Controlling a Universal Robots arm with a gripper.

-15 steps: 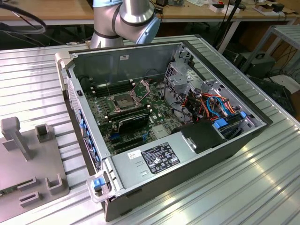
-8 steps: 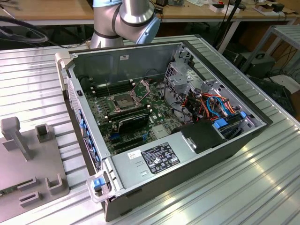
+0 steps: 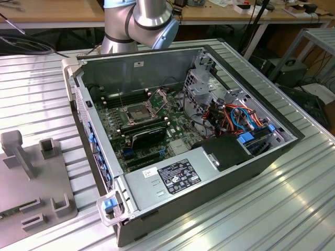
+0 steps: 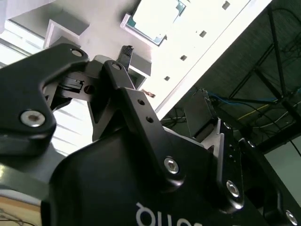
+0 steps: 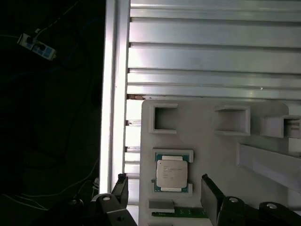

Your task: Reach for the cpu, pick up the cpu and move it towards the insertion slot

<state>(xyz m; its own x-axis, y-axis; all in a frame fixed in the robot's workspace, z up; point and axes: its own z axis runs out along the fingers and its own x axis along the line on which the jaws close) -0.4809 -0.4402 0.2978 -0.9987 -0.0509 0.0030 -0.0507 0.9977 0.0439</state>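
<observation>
You'll find the small, flat, square cpu with its pale silver metal face lying level, face up, in a shallow green-edged seat of the pale grey fixture plate. The plate sits on the ribbed aluminium worktop. The second wrist view shows the chip in that same seat. The square insertion slot sits on the green motherboard inside the open computer case. Its shiny metal frame is swung up and its dark centre uncovered.
</observation>
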